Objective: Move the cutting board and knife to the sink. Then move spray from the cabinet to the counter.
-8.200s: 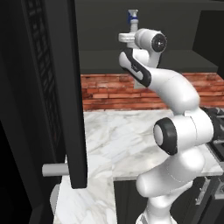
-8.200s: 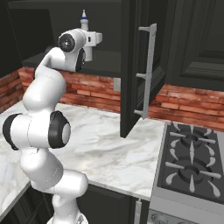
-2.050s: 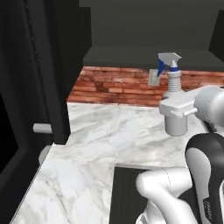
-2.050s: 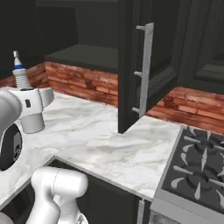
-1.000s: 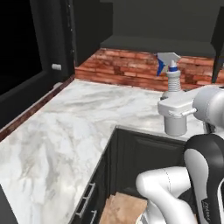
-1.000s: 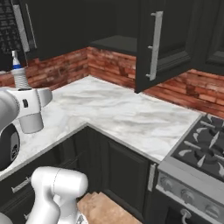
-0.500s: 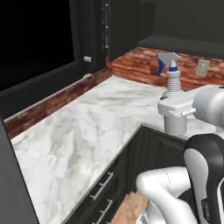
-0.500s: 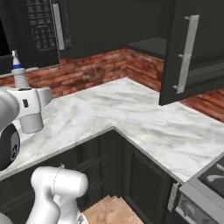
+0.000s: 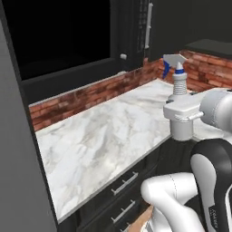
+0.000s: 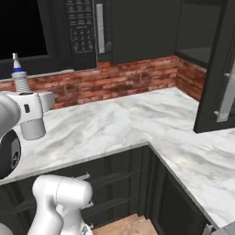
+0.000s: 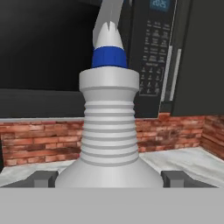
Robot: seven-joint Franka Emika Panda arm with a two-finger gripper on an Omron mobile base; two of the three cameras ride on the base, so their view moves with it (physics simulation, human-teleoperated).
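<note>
1. We saw the gripper (image 11: pixel 112 180) clasped about the spray (image 11: pixel 109 131), its two dark fingertips (image 11: pixel 42 178) standing wide, one at either side of the bottle's broad lower body.
2. The spray rose upright out of the gripper: ribbed pale neck just above the fingertips, blue collar above that, and the trigger nozzle at the top.
3. In the left base view, the spray (image 9: pixel 177 80) stood on top of the white hand, with its blue trigger pointing away from the arm toward the dark wall units.
4. In the right base view, the spray (image 10: pixel 19 78) showed as a ribbed neck and pointed tip standing above the hand at the left of the picture.
5. The counter (image 9: pixel 111 136) lay below the gripper and spread away to its side; the spray was held clear above the marble and did not touch it.
6. Beyond the gripper, a red brick backsplash (image 11: pixel 35 141) ran along the rear edge of the counter.
7. Above the brick and behind the spray, we noted the black microwave (image 11: pixel 151 57) with its button panel and a long vertical handle.
8. Well apart from the gripper, across the corner of the counter (image 10: pixel 137 124), the cabinet (image 10: pixel 218 69) stood with its dark door swung open and a metal bar handle on the door's edge.
9. Dark drawers (image 9: pixel 124 190) with metal handles sat beneath the counter, lower than the gripper.
</note>
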